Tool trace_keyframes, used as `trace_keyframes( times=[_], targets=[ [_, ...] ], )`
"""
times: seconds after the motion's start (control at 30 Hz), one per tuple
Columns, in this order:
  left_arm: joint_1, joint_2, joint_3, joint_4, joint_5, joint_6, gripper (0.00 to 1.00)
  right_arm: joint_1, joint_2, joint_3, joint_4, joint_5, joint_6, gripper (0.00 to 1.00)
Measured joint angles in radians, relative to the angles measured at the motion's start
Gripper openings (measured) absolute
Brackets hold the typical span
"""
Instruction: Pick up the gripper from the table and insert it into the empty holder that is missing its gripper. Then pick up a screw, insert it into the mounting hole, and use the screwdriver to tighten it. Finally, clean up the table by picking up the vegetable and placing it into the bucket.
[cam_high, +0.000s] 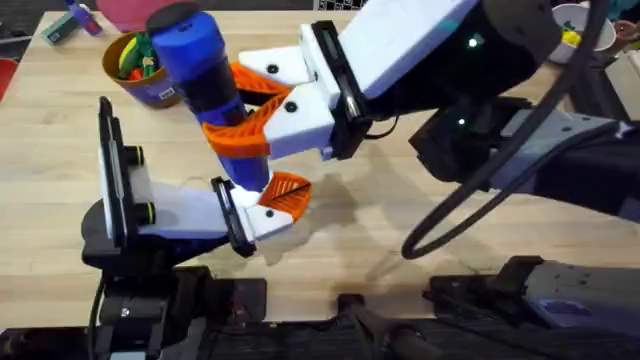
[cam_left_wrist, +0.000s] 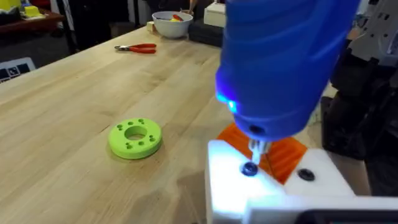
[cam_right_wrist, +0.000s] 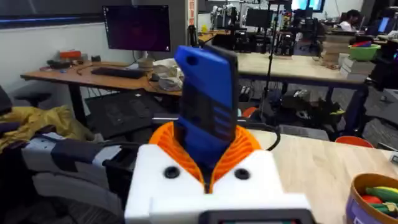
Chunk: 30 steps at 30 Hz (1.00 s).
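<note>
Holding the screwdriver (cam_high: 200, 60) upright, my right gripper (cam_high: 262, 105) is clenched around its thick blue barrel, the orange ribbed pads (cam_high: 240, 135) pressing on the darker band about midway down. The tool looks rigid and fairly heavy for its size, with smooth plastic that could slip or twist in my grip, so I judge the mid-body hold is the right one: it keeps the weight balanced and the bit steady. In the left wrist view the thin metal bit (cam_left_wrist: 255, 149) points down at a small dark screw (cam_left_wrist: 250, 168) sitting in the white holder (cam_left_wrist: 233, 186), with an orange gripper tip (cam_left_wrist: 273, 155) just behind it. Whether the bit is seated in the screw head, I cannot tell. My left gripper (cam_high: 270, 205) carries that holder low over the worktop (cam_high: 400, 200); I cannot tell whether it is parted or closed. The bucket (cam_high: 135, 70) stands at the far left with toy vegetables inside. A lime-green ring (cam_left_wrist: 135, 137) lies on the wood nearby.
</note>
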Motion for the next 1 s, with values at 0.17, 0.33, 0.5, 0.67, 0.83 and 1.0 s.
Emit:
trace_keyframes(
  times=[0.17,0.33,0.5,0.67,0.83,1.0],
  targets=[
    [0.000,0.000,0.000,0.000,0.000,0.000,0.011,0.000,0.000,0.000,0.000,0.000,-0.004,0.025],
    [0.000,0.000,0.000,0.000,0.000,0.000,0.011,0.000,0.000,0.000,-0.012,0.000,-0.019,0.025],
    [0.000,0.000,0.000,0.000,0.000,0.000,0.011,0.000,0.000,0.000,-0.015,0.000,-0.026,0.025],
    [0.000,0.000,0.000,0.000,0.000,0.000,0.011,0.000,0.000,0.000,-0.023,0.000,-0.033,0.025],
    [0.000,0.000,0.000,0.000,0.000,0.000,0.011,0.000,0.000,0.000,-0.024,0.000,-0.033,0.025],
    [0.000,0.000,0.000,0.000,0.000,0.000,0.011,0.000,0.000,0.000,-0.038,0.000,-0.037,0.025]
  ],
)
